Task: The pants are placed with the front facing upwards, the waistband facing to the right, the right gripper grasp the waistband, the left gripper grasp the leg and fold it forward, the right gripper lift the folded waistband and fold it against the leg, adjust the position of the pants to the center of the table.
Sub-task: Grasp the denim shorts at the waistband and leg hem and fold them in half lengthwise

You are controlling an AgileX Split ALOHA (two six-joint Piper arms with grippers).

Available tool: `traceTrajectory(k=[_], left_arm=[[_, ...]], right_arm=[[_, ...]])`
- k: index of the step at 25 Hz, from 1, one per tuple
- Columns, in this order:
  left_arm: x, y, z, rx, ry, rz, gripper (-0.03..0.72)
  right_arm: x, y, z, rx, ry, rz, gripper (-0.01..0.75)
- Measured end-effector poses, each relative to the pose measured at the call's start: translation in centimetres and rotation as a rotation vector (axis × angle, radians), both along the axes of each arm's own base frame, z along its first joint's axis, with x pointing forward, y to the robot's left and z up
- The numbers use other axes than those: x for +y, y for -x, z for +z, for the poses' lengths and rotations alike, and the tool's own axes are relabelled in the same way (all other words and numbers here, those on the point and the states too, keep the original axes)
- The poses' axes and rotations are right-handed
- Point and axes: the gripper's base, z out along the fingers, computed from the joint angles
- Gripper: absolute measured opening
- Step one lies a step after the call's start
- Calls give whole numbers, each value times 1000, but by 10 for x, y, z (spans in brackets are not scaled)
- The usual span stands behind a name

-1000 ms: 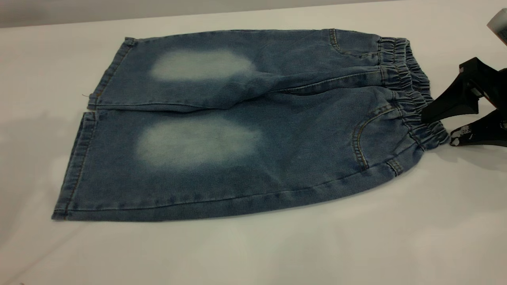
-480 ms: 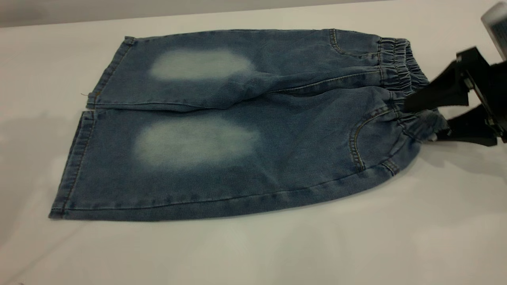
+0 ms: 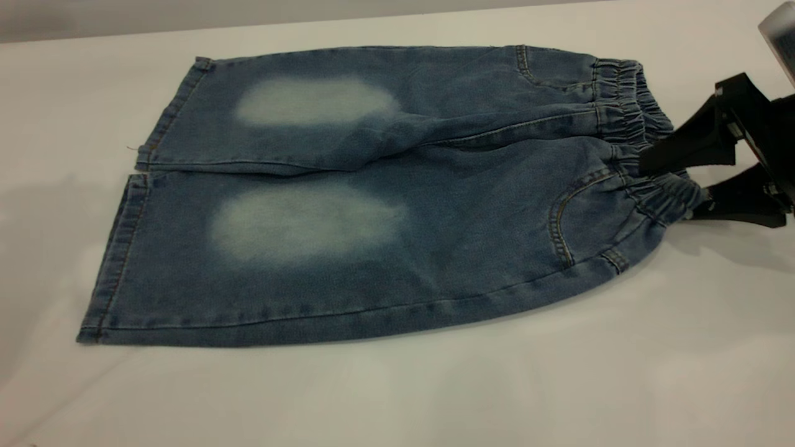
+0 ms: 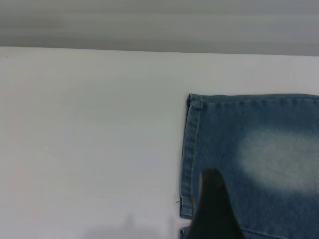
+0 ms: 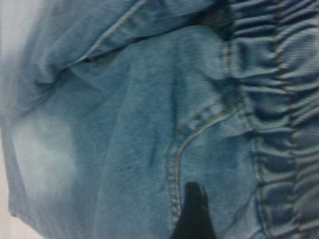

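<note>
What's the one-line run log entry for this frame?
stage: waistband grasp | right claw: open, straddling waistband | left claw: over leg hem, state unclear | pants: flat, unfolded on table

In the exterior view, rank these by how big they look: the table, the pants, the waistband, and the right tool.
Largest to smallest:
1. the table
2. the pants
3. the waistband and the right tool: these look about alike, and the tool is cut off at the frame edge, so I won't rank them.
</note>
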Motion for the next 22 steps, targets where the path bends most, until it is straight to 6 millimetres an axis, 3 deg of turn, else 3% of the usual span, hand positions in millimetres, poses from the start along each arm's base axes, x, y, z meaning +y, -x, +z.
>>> traceTrajectory(k=[5, 16, 22], left_arm=[[0, 0, 0, 0, 0, 0, 443], [0, 0, 0, -1, 0, 0, 443], [-2, 4, -6, 73, 38, -1, 443]], right_arm=[[0, 0, 0, 0, -1, 3, 442], [1, 1, 0, 6, 0, 17, 45], [1, 1, 0, 10, -2, 13, 34]])
